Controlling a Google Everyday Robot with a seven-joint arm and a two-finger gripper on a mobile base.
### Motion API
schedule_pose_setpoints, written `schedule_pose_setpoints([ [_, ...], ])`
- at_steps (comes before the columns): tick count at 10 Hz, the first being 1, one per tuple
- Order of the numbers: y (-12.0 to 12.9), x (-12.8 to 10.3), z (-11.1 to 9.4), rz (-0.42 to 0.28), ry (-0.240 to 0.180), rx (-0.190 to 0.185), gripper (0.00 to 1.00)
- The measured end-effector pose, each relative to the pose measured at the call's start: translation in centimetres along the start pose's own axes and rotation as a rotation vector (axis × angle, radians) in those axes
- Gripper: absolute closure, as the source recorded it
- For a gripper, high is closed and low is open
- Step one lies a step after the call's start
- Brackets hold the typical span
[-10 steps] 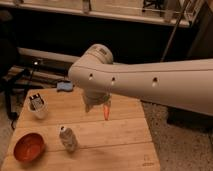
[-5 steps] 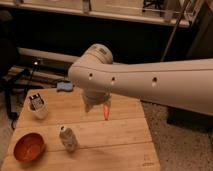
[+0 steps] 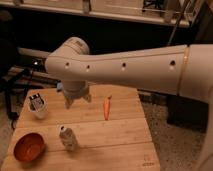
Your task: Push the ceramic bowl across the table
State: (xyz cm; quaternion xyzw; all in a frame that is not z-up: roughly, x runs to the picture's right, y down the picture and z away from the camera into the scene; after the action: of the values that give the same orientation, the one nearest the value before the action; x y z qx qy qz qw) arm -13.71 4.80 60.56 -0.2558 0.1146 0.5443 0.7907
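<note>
The ceramic bowl (image 3: 29,146) is small, round and glossy orange-red. It sits at the near left corner of the light wooden table (image 3: 120,132). My gripper (image 3: 77,101) hangs from the large white arm (image 3: 125,67) above the middle left of the table. It is well behind and to the right of the bowl, apart from it. Two grey fingertips (image 3: 68,103) point down toward the planks.
A white cup (image 3: 37,106) holding dark items stands at the left side. A small light can or bottle (image 3: 68,138) stands right of the bowl. A thin orange carrot (image 3: 106,107) lies mid table. A dark logo (image 3: 145,162) marks the near right corner. Dark shelving runs behind.
</note>
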Motion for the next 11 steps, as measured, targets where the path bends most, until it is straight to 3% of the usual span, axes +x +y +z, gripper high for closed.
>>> schedule_pose_setpoints([
  [3, 4.8, -2.6, 0.7, -0.088, 0.014, -0.06, 0.35],
  [5, 9.2, -3.2, 1.3, -0.192, 0.024, -0.077, 0.35],
  [8, 16.2, -2.4, 2.5, -0.378, 0.04, -0.072, 0.35],
  [11, 21.4, -0.8, 4.0, -0.509, 0.066, -0.072, 0.35],
])
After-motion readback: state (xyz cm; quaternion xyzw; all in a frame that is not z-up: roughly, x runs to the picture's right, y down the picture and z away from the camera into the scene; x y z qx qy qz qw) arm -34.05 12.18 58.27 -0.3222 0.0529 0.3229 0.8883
